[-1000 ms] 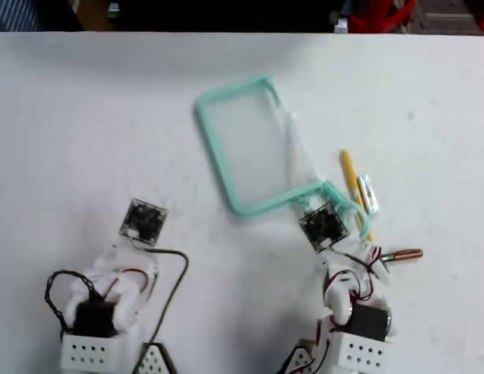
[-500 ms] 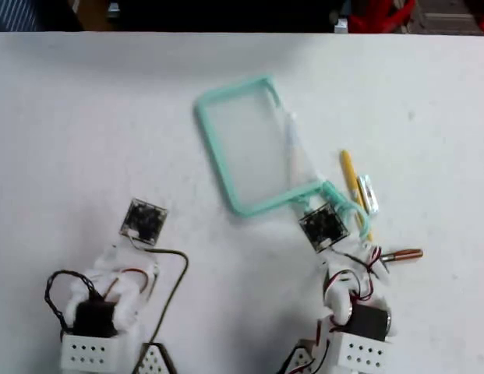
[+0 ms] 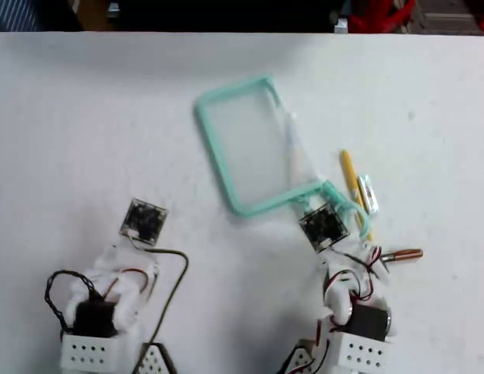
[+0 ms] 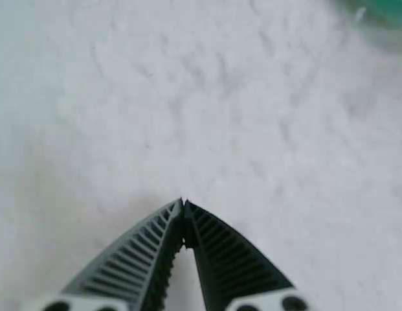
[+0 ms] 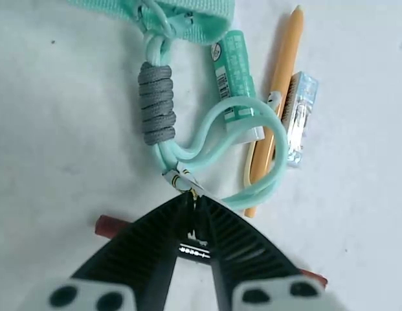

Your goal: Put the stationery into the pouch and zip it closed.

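From the high view, the pouch [image 3: 249,140] lies mid-table [image 3: 86,101]. The yellow pen [image 3: 349,178] and clear clip [image 3: 368,195] sit at its four o'clock, and the brown pen [image 3: 401,255] at five.

In the left wrist view, my left claw [image 4: 183,208] is pressed together over bare table.

In the right wrist view, my right claw [image 5: 191,206] is pressed together at the cord loop's [image 5: 243,103] metal crimp, though I can't confirm it has a grip. The loop drapes over the green tube [image 5: 236,58] and the pen, so tugging it could scatter them.
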You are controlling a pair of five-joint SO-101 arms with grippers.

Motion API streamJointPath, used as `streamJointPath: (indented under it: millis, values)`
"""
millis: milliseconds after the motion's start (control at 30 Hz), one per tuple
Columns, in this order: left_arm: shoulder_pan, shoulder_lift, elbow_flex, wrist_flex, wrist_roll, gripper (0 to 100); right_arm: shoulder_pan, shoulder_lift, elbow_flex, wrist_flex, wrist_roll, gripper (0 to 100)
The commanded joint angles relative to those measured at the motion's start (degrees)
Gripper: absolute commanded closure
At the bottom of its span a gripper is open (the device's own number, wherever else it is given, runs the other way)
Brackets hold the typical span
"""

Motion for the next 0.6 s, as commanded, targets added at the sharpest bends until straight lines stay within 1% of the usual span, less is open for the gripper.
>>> streamJointPath:
  millis: [0,567]
  values:
    - [0.8,0.0,-0.4,0.3,0.4,98,0.0,-0.7,0.4,-1.2,0.5,97.8]
    - [0.9,0.0,-0.4,0.3,0.5,98,0.0,-0.7,0.4,-1.2,0.5,97.8]
